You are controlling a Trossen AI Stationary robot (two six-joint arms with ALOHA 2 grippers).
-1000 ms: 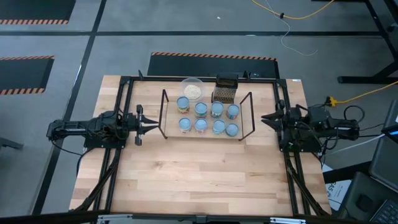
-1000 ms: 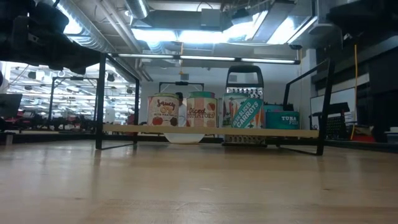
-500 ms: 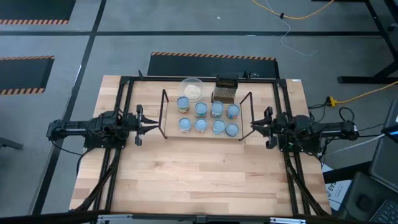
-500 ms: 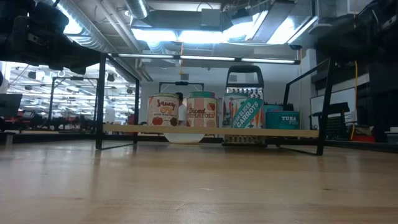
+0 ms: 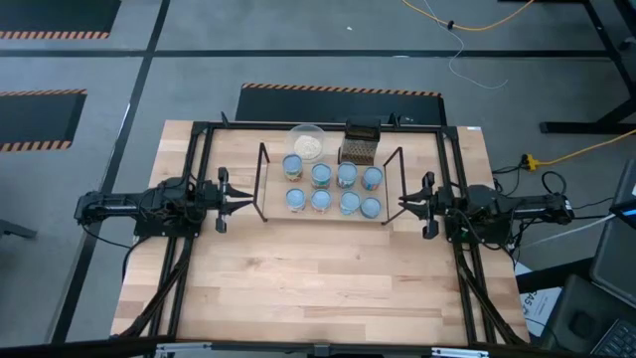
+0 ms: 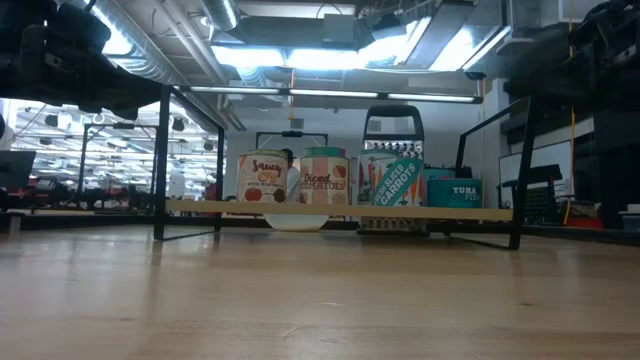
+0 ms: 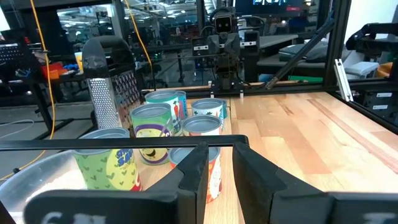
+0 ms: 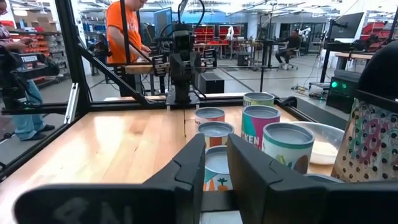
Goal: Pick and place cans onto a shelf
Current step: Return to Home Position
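Several cans (image 5: 333,189) with pale blue tops stand upright on their bases in two rows on the light-wood shelf (image 5: 273,204), which has black wire frames at both ends. In the low view the cans (image 6: 325,178) show their labels above the shelf board (image 6: 200,207). My left gripper (image 5: 248,202) points level at the shelf's left end. In its wrist view the gripper (image 7: 219,152) is open by a narrow gap, with nothing in it. My right gripper (image 5: 402,204) points level at the right end. Its wrist view shows it (image 8: 216,146) narrowly open and holding nothing.
A clear bowl (image 5: 307,142) with whitish contents and a dark metal grater (image 5: 360,144) stand just behind the shelf. Black frame rails (image 5: 199,159) run along both table sides. The near half of the table (image 5: 318,278) is bare wood. A person in orange (image 8: 124,31) stands beyond the table.
My right gripper has come down and reached toward the table's left, closer to the shelf's right end, and now points level at it. The gap between its fingers shows no change. The cans and my left arm have kept still.
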